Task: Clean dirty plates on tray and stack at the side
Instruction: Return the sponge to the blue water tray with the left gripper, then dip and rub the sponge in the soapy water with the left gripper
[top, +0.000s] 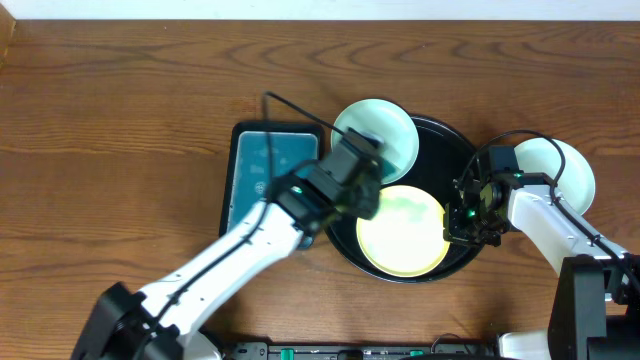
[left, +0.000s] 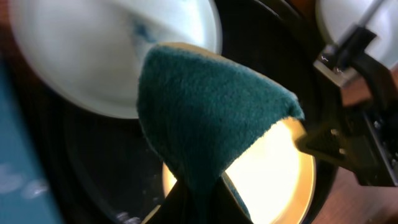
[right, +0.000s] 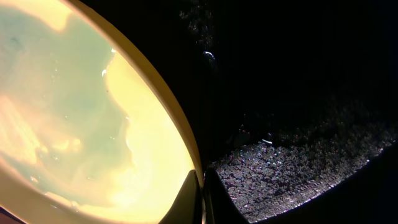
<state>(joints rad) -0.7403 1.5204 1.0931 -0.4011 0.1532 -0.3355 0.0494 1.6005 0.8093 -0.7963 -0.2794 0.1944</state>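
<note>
Grips sponge (left: 205, 112) tight in left gripper (top: 360, 192), just over left edge of yellow plate (top: 405, 238) on tray (top: 457, 142) — likely about to let go of the sponge. Pins plate's right rim with right gripper (right: 202, 194) — jaws nearly closed on it.

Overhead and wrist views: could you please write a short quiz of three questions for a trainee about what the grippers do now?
1. True or false: the yellow plate lies inside the black tray.
2. The left gripper holds: A) a teal sponge, B) a cup, C) nothing.
3. Which plate's rim sits between the right gripper's fingers?
Key: 1 true; 2 A; 3 the yellow plate.
</note>
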